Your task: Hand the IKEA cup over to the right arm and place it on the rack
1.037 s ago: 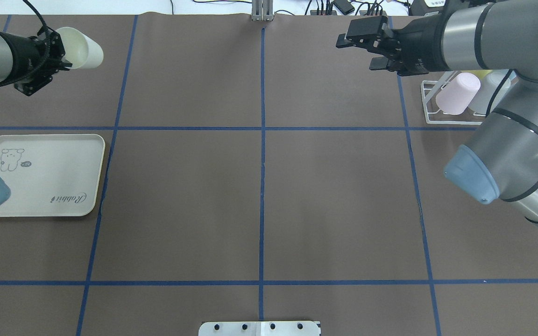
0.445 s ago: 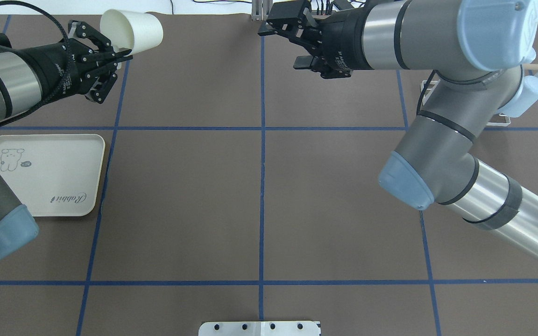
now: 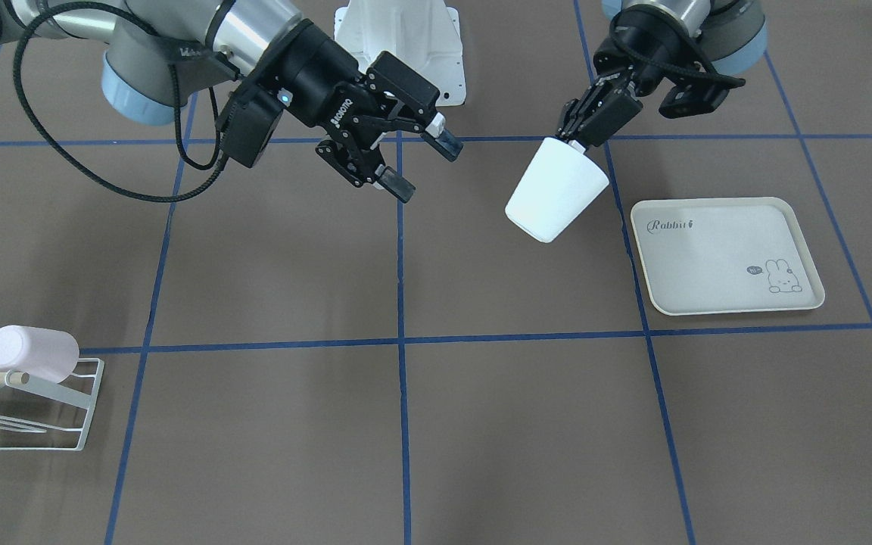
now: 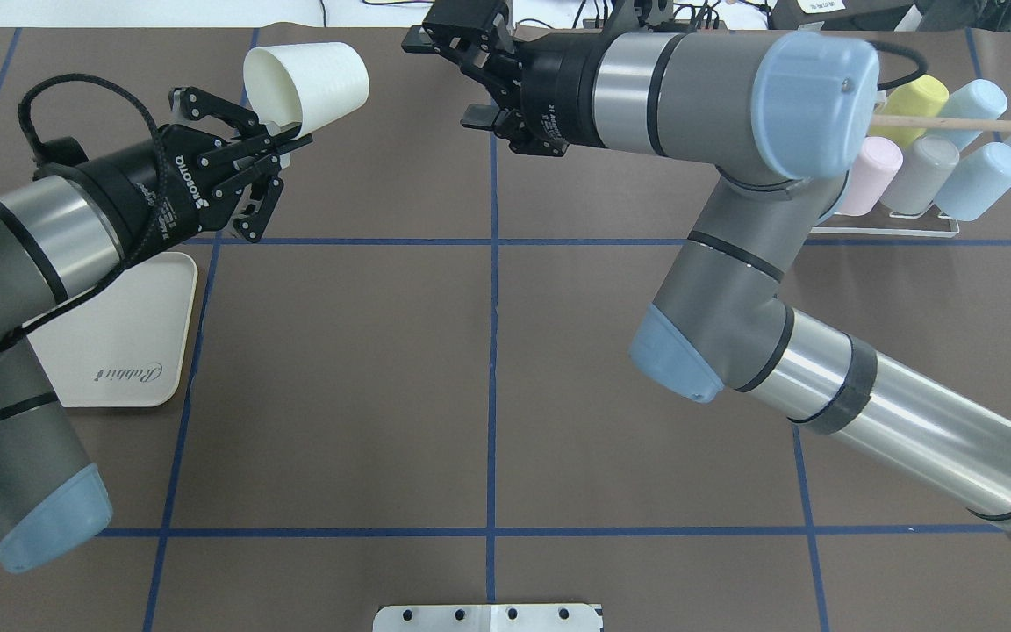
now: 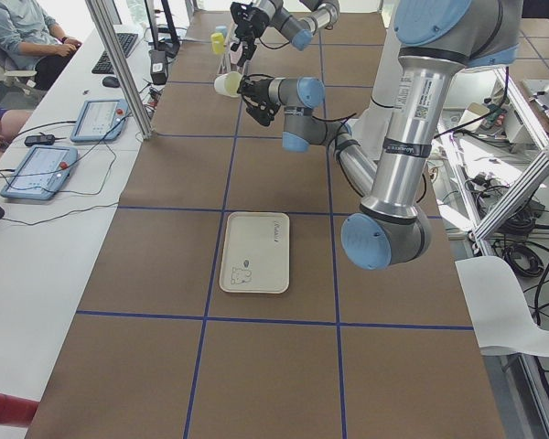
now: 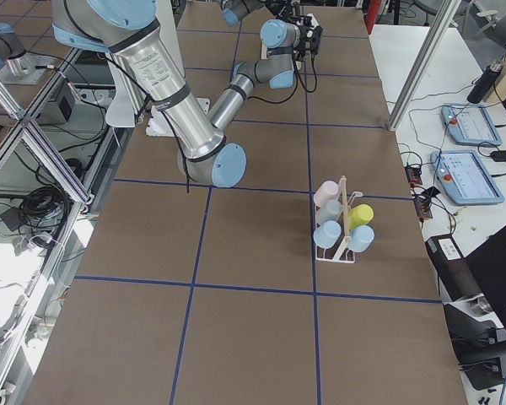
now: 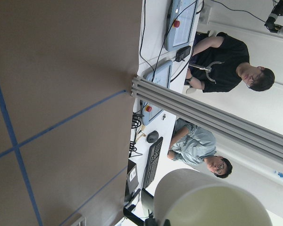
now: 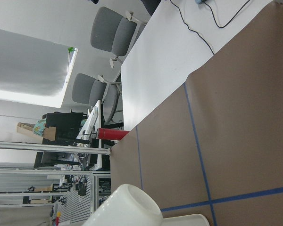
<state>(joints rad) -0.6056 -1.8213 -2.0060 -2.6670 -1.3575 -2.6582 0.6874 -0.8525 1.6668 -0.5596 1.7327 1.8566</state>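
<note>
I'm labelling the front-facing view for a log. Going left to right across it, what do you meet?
rack → right pincer → cup → tray. The left pincer overlaps the cup, so it is left out.

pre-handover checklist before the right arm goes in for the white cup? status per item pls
1. Grip: left gripper shut on the rim of the white cup: ok.
2. Receiver: right gripper open, fingers spread: ok.
3. Right fingers around the cup: not ok; a gap shows in the overhead and front views.
4. Nothing between the cup and the right gripper: ok.
5. Free spot on the rack: cannot tell; five cups hang there.
</note>
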